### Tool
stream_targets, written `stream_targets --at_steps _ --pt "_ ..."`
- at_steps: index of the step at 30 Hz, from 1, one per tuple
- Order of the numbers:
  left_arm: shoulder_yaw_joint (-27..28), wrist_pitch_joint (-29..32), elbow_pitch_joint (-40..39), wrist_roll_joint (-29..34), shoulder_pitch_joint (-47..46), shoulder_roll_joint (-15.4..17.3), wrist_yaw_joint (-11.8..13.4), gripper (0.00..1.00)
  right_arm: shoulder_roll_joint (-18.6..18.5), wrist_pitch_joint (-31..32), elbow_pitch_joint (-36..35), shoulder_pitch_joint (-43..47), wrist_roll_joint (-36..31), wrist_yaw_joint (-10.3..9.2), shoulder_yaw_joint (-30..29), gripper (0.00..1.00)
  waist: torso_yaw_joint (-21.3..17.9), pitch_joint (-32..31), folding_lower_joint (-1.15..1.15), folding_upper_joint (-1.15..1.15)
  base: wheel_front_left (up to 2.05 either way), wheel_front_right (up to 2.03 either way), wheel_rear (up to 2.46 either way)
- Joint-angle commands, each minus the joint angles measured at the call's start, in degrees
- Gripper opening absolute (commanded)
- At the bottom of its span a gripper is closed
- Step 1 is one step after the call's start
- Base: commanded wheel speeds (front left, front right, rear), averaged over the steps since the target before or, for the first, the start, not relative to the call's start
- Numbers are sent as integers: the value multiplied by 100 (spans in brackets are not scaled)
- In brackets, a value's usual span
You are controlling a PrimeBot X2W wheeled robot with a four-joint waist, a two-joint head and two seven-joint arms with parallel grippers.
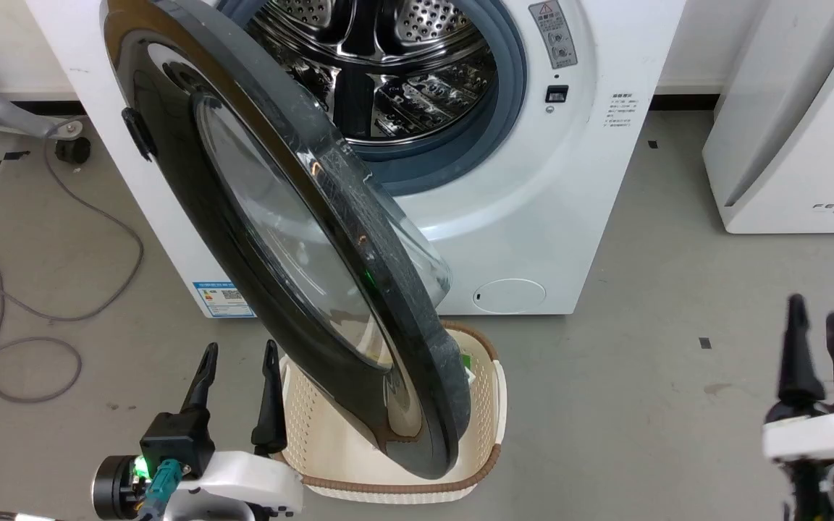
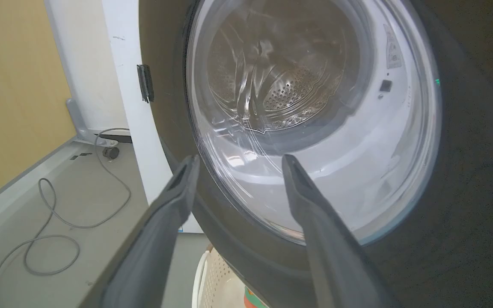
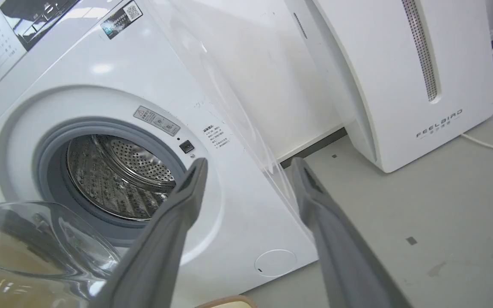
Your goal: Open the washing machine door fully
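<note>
The black washing machine door was shown half swung from the white washing machine, over a basket, the left gripper and right gripper held with fingers parted, empty; its free rim was judged best drawn along the hinge's arc.

The head camera looks from above, forward and down, at the front of the washing machine. The left wrist camera is very near the washing machine door, faces its outer side and looks through the glass. The right wrist camera stands farther to the right, tilted, and shares with the head view the drum and the white appliance.
</note>
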Motion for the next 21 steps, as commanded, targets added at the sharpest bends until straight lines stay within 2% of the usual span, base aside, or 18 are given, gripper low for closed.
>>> stream_targets --at_steps 1,3,5,10,15,21 --pt "22 -32 17 18 36 8 -22 100 193 -18 -304 168 -610 -3 -103 100 5 -5 0 0 0 0 0" --pt "37 -32 20 21 33 8 -23 100 397 -19 -756 353 -1545 -3 -208 100 9 -5 0 0 0 0 0" --pt "52 -32 24 24 34 8 -22 100 523 -19 -1086 534 -2214 -3 -185 100 8 -11 0 0 0 0 0" --pt "75 -32 37 37 28 8 -17 100 622 163 -1705 884 -3299 -3 -37 100 10 1 0 0 0 0 0" --pt "100 -32 58 53 6 8 -20 100 630 451 -2062 1215 -3704 -3 298 100 -4 27 0 0 0 0 0" --pt "106 -32 112 67 6 8 -29 100 631 597 -2020 1460 -3793 -3 551 100 -21 32 0 0 0 0 0"
